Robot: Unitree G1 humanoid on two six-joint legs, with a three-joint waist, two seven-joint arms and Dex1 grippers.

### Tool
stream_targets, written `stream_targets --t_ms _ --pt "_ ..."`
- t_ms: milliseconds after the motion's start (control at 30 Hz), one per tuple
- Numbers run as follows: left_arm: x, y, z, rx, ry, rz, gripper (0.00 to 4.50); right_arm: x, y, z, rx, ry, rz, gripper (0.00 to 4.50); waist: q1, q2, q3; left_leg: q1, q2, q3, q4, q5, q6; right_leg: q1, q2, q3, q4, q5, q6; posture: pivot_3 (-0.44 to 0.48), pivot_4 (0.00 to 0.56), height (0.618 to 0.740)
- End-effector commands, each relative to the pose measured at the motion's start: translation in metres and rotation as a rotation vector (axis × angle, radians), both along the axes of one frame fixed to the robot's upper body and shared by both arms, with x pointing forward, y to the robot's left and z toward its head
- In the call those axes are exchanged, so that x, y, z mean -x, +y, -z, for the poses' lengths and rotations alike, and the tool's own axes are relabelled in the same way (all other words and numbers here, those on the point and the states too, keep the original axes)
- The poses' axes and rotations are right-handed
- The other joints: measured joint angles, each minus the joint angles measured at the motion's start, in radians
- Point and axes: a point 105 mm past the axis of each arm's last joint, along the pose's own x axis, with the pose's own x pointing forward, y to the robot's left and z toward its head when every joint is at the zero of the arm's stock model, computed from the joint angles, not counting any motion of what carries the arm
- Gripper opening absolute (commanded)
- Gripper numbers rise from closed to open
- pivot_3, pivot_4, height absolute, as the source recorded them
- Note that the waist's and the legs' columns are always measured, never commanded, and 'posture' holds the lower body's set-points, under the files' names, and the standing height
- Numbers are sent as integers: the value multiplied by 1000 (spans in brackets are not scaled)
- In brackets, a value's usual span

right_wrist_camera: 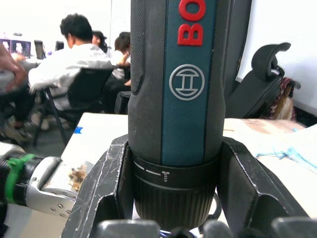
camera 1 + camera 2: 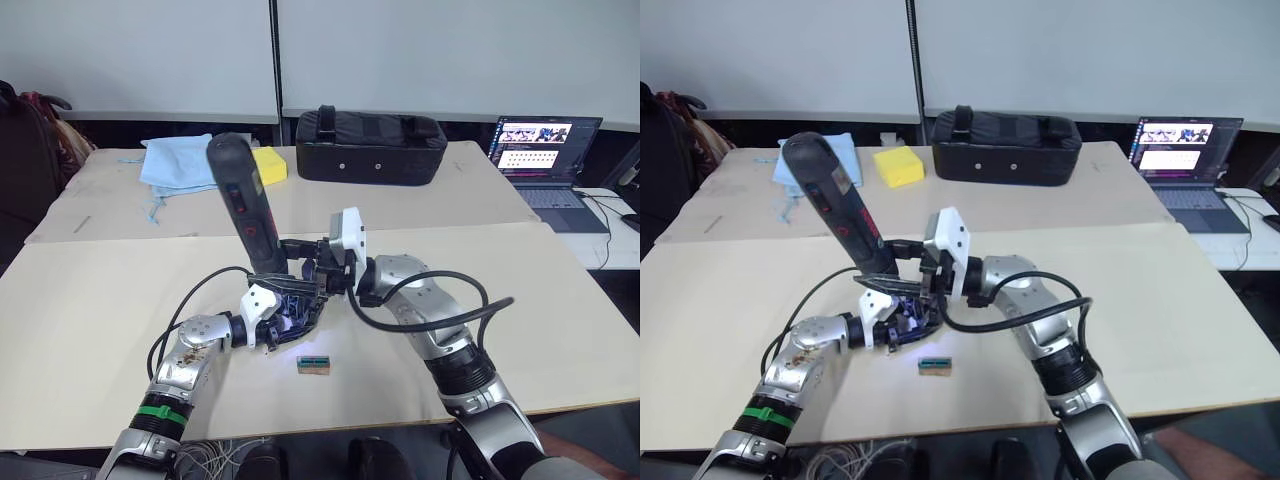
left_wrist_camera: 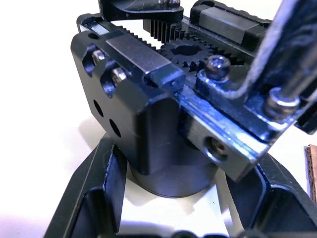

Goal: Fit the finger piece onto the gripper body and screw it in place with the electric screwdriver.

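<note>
The gripper body, a black assembly with a round base, a gear and toothed racks, stands on the table. My left gripper is shut on its base, one finger on each side. My right gripper is shut on the lower collar of the electric screwdriver, a thick dark tool with red marks. The tool stands tilted, handle up and leaning to the left. Its metal bit comes down onto a screw on the body, and a white light glows below. I cannot tell the finger piece apart from the assembly.
A small green and brown box lies just in front of the grippers. At the back stand a black bag, a yellow sponge and a blue cloth. A laptop sits far right. People sit beyond the table.
</note>
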Motion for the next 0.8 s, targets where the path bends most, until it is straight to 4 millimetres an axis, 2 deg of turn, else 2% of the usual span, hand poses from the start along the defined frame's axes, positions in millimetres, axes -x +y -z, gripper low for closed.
stream_targets --t_ms 33,367,567,633,700,733,800 --pt "4 1 15 -8 71 -19 2300 7 -6 -28 -53 -55 -36 1915 2 0 0 -1 0 0 0 0 0 -1 0 0 0 0 0 0 150 740" --pt "-1 2 17 -23 45 -41 2300 23 -15 -63 -125 -155 -111 1915 9 0 1 -8 -1 0 0 0 0 -7 0 0 0 0 0 0 150 740" --pt "-1 0 17 -15 43 -43 2300 47 -32 -79 -182 -180 -211 1915 16 0 1 -8 -1 0 0 0 0 -7 0 -1 0 0 0 0 150 740" --pt "-1 3 16 -11 31 -49 3349 56 -42 -87 -210 -159 -235 1915 18 0 1 -8 -1 0 1 0 0 -8 0 -1 0 0 0 0 150 740" --pt "-1 8 14 -9 19 -56 4201 63 -49 -94 -214 -149 -243 1915 18 0 1 -9 0 0 1 0 0 -8 0 -1 0 0 0 0 150 740" --pt "-1 10 13 -8 7 -66 4444 65 -52 -95 -210 -142 -241 1915 19 0 1 -9 0 0 0 0 0 -9 0 -1 0 0 0 0 150 740" --pt "-1 19 11 2 -4 -85 4444 66 -62 -98 -193 -131 -211 1915 16 0 1 -9 0 0 0 0 0 -10 0 -1 0 1 0 0 150 740"
